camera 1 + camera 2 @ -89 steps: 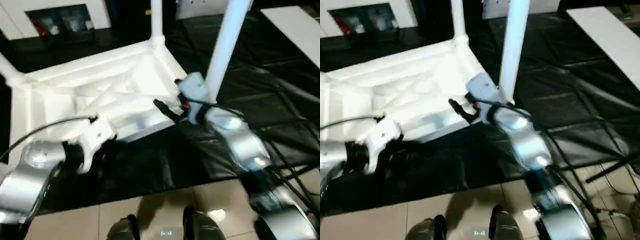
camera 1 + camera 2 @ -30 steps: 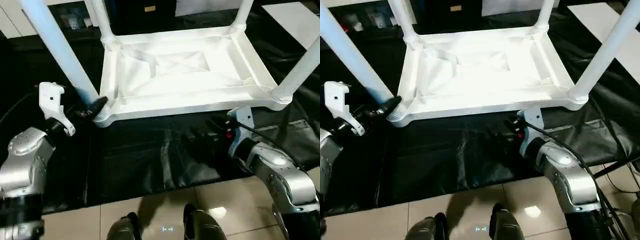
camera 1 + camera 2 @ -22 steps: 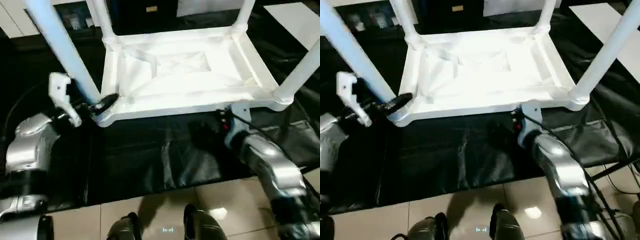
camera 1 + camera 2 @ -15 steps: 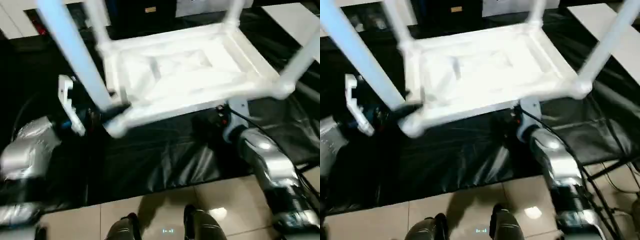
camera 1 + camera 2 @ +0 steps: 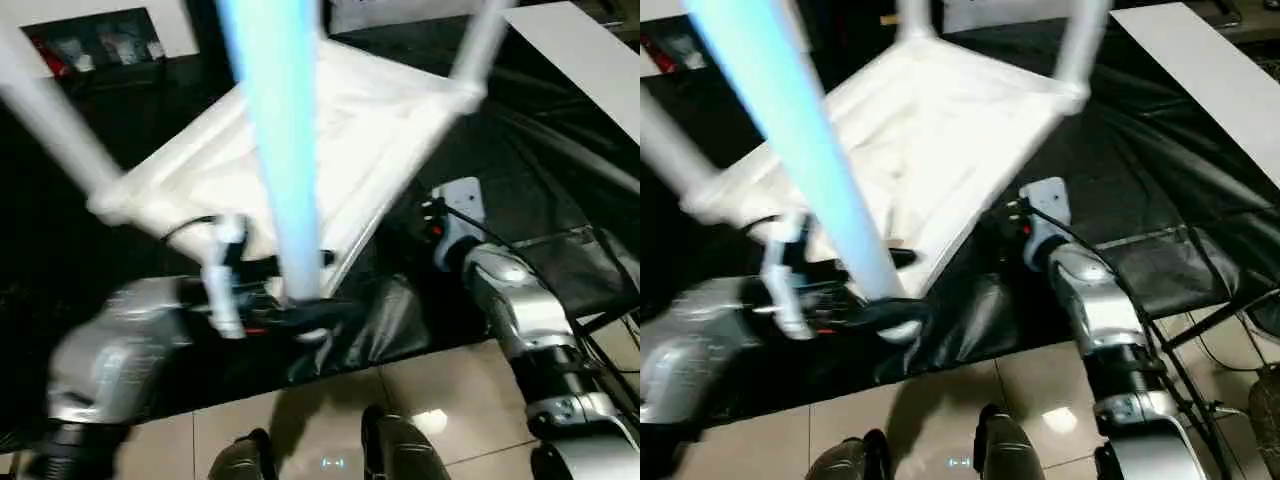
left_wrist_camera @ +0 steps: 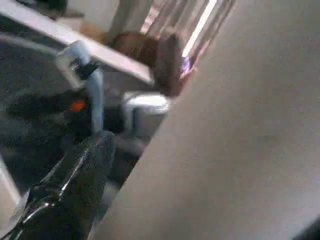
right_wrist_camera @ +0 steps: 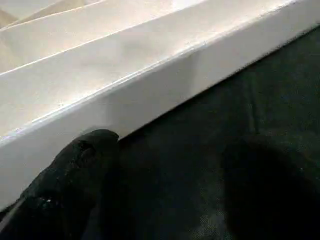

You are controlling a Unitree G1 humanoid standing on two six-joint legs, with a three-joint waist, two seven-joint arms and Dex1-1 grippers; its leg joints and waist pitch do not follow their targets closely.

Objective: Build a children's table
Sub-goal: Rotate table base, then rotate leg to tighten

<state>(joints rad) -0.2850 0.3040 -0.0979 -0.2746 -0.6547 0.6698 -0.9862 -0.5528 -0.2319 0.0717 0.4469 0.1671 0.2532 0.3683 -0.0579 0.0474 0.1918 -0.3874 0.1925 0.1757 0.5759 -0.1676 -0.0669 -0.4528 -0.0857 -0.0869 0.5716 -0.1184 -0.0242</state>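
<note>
– Children's table (image 5: 340,130) first. Where do we see it?
– We see it upside down on the black sheet (image 5: 560,170), with its legs poking up. It sits crooked, so one corner points at us.
– Which leg is nearest to us?
– We see the near leg (image 5: 280,150) rising from that corner. It looks big and a bit blue. Another leg (image 5: 50,130) goes up on the left, and a far leg (image 5: 480,40) goes up on the right.
– What is our left claw (image 5: 315,287) doing?
– We see it at the near corner. Its black fingers are spread wide, one on each side of the fat end of the near leg. From the wrist we see one finger (image 6: 65,195) right next to the leg's white side. We cannot tell if the fingers squeeze the leg.
– And our right claw (image 5: 405,222)?
– We see it low over the black sheet, next to the table's right rim. Its fingers are spread wide too, and nothing is between them. One finger (image 7: 75,175) is right by the bottom of the rim. We cannot tell if it touches. The other finger is over the sheet, away from the rim.
– What is under us?
– We see shiny floor tiles (image 5: 440,380) in front of the sheet.
</note>
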